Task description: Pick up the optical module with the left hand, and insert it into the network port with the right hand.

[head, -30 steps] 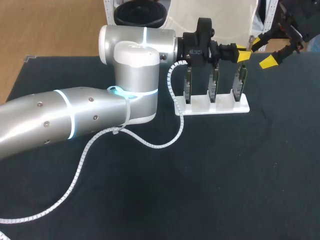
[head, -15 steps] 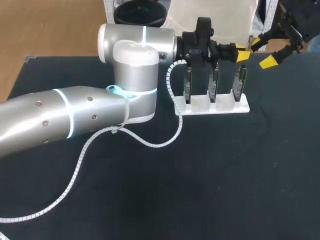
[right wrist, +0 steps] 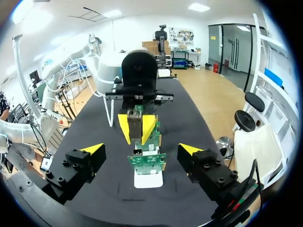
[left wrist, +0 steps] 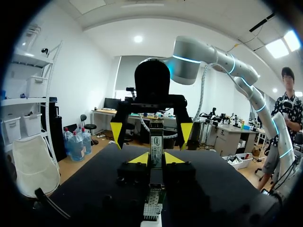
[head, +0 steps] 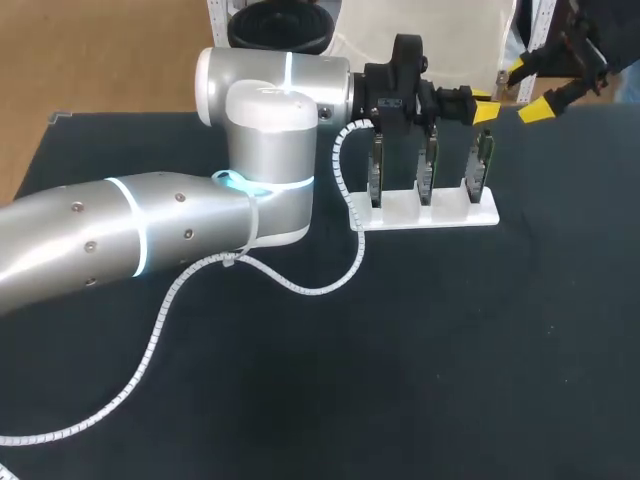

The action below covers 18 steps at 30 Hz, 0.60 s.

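- The left gripper (left wrist: 156,159) is clamped on the optical module (left wrist: 156,144), by the boards in the white stand (head: 430,212).
- The right gripper (head: 527,92) hangs wide open, facing it.

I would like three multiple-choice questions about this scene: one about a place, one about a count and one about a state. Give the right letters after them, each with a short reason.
1. Where is the right gripper relative to the white rack?
A. Past the rack's right end, toward the table's far right corner
B. In front of the rack, by the table's near edge
C. Past the rack's left end

2. How many circuit boards stand in the rack?
A. Two
B. Three
C. Five

3. What is the right gripper's state?
A. Shut on a board
B. Shut on a cable
C. Open, holding nothing

Answers:
1 A: the head view shows it beyond the rack's right end.
2 B: three upright boards show in the head view.
3 C: its yellow tips stand wide apart and touch nothing.
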Each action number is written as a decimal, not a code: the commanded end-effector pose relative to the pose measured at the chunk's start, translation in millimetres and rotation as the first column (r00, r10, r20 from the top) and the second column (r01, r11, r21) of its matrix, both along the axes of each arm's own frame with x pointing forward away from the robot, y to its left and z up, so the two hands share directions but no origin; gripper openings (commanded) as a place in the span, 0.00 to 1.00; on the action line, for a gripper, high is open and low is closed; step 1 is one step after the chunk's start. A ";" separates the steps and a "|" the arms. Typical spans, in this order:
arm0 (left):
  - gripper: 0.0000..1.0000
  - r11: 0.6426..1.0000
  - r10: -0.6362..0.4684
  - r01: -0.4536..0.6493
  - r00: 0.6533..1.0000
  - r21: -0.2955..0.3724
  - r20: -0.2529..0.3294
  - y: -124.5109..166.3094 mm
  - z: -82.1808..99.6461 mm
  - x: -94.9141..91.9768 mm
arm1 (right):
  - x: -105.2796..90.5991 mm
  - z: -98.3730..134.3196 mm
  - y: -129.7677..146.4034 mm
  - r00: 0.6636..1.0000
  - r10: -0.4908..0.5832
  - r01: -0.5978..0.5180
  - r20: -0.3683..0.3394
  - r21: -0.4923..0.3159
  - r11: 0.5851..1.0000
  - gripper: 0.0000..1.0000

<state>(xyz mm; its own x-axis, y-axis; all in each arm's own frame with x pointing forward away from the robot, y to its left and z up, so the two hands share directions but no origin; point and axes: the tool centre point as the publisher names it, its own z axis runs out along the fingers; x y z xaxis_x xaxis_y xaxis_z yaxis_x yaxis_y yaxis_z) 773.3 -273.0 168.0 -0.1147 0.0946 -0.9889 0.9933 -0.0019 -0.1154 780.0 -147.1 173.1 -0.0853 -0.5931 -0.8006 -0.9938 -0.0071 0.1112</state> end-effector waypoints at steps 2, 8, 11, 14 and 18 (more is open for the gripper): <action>0.00 1.000 0.005 -0.005 1.000 0.002 0.000 0.4 0.6 -1.7 | -1.9 6.7 1.4 1.000 -0.010 0.009 0.014 0.022 1.000 1.00; 0.00 1.000 0.005 -0.005 1.000 0.002 0.000 0.4 0.6 -1.7 | 2.7 16.9 8.8 0.999 -0.007 0.005 0.034 0.039 0.999 1.00; 0.00 1.000 0.005 -0.005 1.000 0.002 0.000 0.4 0.6 -1.7 | 4.4 20.5 11.6 0.999 -0.001 0.000 0.044 0.040 0.999 1.00; 0.00 1.000 0.005 -0.005 1.000 0.002 0.000 0.4 0.6 -1.7 | 5.4 24.7 15.5 0.999 0.009 -0.012 0.053 0.044 0.999 1.00; 0.00 1.000 0.005 -0.005 1.000 0.002 0.000 0.4 0.6 -1.7 | 6.8 27.6 20.2 0.998 0.025 -0.028 0.057 0.050 0.998 1.00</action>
